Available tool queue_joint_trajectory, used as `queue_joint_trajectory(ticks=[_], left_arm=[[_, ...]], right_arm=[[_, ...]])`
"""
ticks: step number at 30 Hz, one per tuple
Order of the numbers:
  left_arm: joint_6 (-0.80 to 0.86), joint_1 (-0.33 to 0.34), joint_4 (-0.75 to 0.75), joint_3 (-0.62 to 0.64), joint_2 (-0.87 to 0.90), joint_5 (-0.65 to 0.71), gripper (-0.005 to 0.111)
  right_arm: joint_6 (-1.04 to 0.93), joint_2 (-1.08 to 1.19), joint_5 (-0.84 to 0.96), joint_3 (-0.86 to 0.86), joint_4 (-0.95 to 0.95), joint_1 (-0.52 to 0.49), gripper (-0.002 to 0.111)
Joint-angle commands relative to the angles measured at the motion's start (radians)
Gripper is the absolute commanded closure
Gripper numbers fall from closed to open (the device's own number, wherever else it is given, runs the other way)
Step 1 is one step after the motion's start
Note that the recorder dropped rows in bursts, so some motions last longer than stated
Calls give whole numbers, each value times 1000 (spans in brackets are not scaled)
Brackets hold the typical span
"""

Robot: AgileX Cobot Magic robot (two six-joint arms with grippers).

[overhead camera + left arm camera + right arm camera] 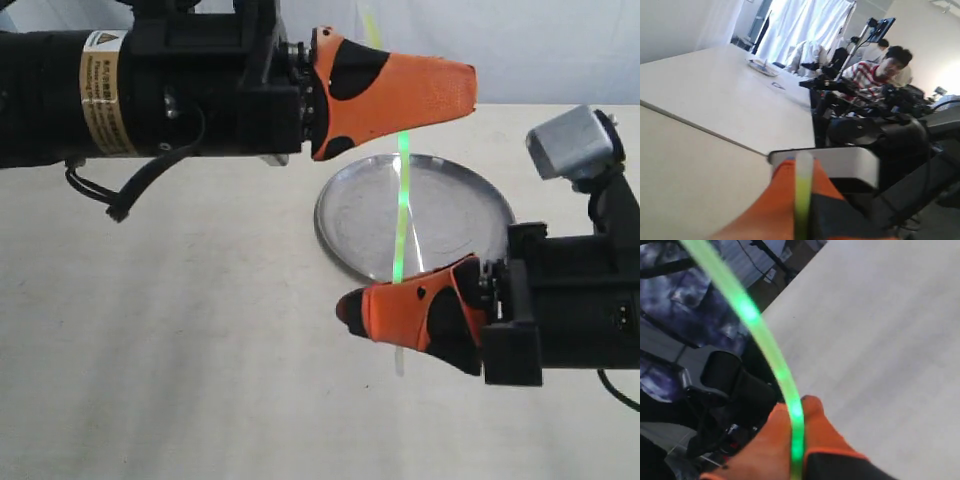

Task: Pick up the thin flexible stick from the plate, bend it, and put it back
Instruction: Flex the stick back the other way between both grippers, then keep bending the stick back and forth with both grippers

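Note:
The thin yellow-green stick (402,215) hangs in the air above the silver plate (350,215), held at both ends. My left gripper (440,90), orange-fingered, is shut on its far end, high over the plate's back rim; the left wrist view shows the stick (802,200) pinched between that gripper's (801,165) fingers. My right gripper (372,302) is shut on the stick's near end, just in front of the plate's front rim. In the right wrist view the stick (760,332) curves away in a clear arc from that gripper (796,407).
The plate lies on a pale table (180,340). The left arm's black body (150,85) spans the upper left. The right arm's body (570,300) and its silver camera (570,145) stand at the right edge.

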Motion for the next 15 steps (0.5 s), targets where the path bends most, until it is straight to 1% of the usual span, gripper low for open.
queue_joint_trajectory(ticks=[1, 2, 3, 4, 5, 7, 9, 11, 13, 15], left_arm=[[-62, -7, 304, -8, -12, 225, 107], [-144, -7, 434, -8, -12, 247, 107], [-208, -7, 509, -8, -12, 247, 107], [-245, -7, 509, 3, -12, 225, 107], [-249, -7, 509, 9, -14, 200, 107], [-298, -7, 502, 10, -14, 119, 107], [-301, -7, 414, 10, -16, 33, 107], [-283, -7, 286, 10, -23, -43, 107], [-245, -7, 143, 10, -28, -95, 107], [-199, -7, 34, 6, -29, -125, 107]], right_arm=[[-103, -30, 14, 7, 138, 50, 109], [-101, -56, -28, 7, 128, 50, 109], [-98, -81, -81, 7, 119, 50, 109], [-82, -110, -149, 7, 110, 50, 109], [-53, -130, -204, 7, 88, 50, 109], [10, -162, -304, 7, 9, 50, 109], [108, -172, -380, 7, -106, 50, 109], [217, -171, -434, 7, -230, 50, 109], [317, -150, -454, 7, -359, 50, 109], [380, -121, -437, 7, -401, 50, 109]])
